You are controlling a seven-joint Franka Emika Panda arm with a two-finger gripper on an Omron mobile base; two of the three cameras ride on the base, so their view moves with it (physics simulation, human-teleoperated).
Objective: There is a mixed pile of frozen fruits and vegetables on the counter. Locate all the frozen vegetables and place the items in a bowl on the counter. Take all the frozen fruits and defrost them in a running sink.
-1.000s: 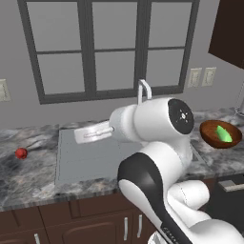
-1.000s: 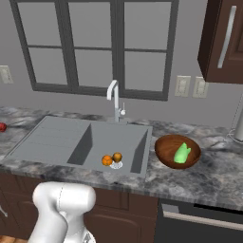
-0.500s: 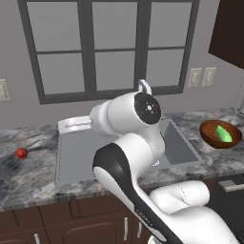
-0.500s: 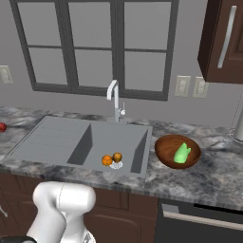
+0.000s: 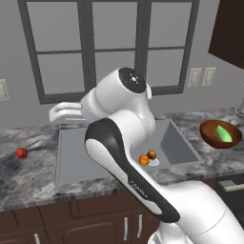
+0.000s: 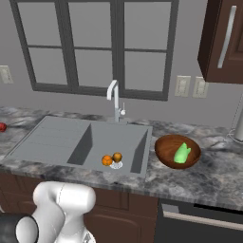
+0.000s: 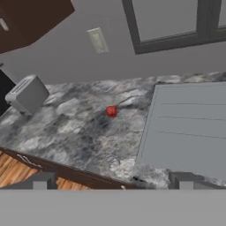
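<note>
- The white arm fills the middle of the left base view and hides the tap and part of the sink (image 5: 176,145).
- The tool (image 5: 59,113), at centre left, stands wide and empty.
- An orange ball and a brownish ball lie by the drain, the green piece (image 6: 182,154) in the bowl (image 6: 166,156), the red ball (image 7: 111,111) on the worktop (image 7: 79,128).
- Faint lettering on the forearm is unreadable.

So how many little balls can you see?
3: an orange ball and a brownish ball in the sink, and a red ball on the counter.
</note>
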